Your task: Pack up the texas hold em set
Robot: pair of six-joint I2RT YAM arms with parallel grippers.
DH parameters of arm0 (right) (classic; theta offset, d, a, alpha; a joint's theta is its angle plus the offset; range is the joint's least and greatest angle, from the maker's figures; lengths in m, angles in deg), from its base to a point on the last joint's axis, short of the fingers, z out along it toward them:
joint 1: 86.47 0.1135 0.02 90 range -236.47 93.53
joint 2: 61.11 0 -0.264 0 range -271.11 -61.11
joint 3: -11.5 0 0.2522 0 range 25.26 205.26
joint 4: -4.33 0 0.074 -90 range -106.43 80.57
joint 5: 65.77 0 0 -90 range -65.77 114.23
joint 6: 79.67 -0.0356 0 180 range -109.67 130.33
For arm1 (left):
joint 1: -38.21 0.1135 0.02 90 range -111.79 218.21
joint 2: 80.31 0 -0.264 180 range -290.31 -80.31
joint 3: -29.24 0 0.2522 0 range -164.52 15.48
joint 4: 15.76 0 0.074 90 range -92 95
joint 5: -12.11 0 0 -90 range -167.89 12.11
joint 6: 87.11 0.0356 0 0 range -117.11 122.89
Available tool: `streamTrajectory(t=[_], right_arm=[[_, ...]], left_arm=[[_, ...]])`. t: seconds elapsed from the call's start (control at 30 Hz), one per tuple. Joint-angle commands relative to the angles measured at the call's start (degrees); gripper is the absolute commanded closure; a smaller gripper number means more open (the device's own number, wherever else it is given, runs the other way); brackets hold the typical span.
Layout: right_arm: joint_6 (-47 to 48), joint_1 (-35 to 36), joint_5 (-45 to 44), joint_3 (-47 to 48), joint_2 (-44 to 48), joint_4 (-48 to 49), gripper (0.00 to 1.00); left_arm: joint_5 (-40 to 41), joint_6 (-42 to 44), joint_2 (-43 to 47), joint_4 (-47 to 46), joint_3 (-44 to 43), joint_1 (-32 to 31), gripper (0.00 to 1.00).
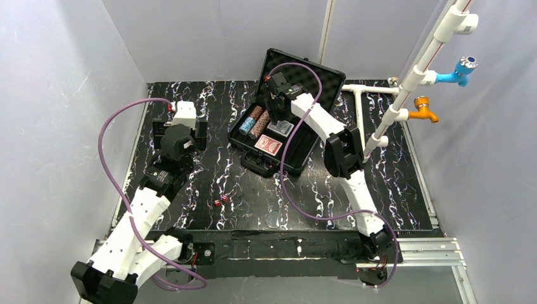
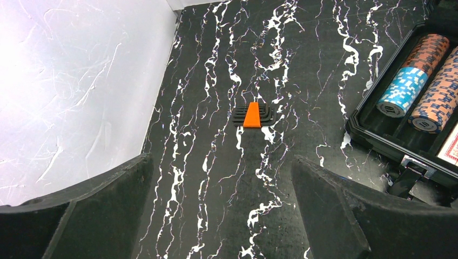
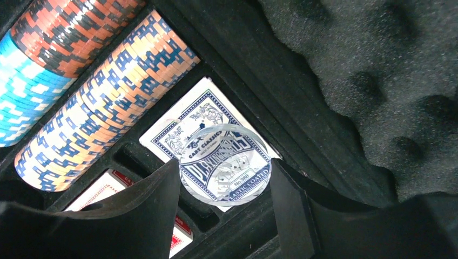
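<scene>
Right wrist view: right hand (image 3: 224, 183) at half spread, its fingers (image 3: 156, 199) pinching a clear round disc (image 3: 224, 156) across the rim, face turned down toward the case; held that way, I judged, so it could be laid flat. Directly below the hand lay the blue card deck (image 3: 167, 141) in its slot of the black case (image 1: 304, 152); red deck (image 1: 268, 145) in the slot nearer the wrist. Chip stacks (image 3: 102, 108) lay on their sides in grooves left of the hand; foam lid (image 3: 378, 81) rose past its right finger. Left hand (image 2: 221, 162) was spread wide and empty above bare worktop (image 1: 285, 202), an orange-and-black piece (image 2: 252, 115) ahead of it, case corner to its front right; probably parked clear of the packing. Two red dice (image 1: 220, 201) lay loose behind that hand, well apart from the case; not yet packed.
</scene>
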Motion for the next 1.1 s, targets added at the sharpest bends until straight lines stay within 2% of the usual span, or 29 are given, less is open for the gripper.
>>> streamTrajectory(t=[0.0, 0.07, 0.2, 0.63, 1.07], right_arm=[[-0.45, 0.04, -3.05, 3.40, -0.37, 2.11, 0.25], [-0.56, 0.04, -3.89, 3.42, -0.29, 2.25, 0.15], [-0.56, 0.04, -4.21, 3.49, 0.18, 2.54, 0.02], [-1.36, 1.18, -2.41, -0.13, 7.29, 2.65, 0.02], [-1.53, 4.15, -3.46, -15.42, 22.23, 4.73, 0.00]], left_arm=[[0.29, 0.23, 0.27, 0.36, -1.42, -0.25, 0.02], [0.33, 0.21, 0.27, 0.33, -1.42, -0.20, 0.02], [0.31, 0.35, 0.20, 0.36, -1.42, -0.25, 0.02], [0.18, 0.40, 0.10, 0.42, -1.49, -0.24, 0.02], [-0.60, 0.41, 0.36, 0.61, -1.56, -0.23, 0.01]])
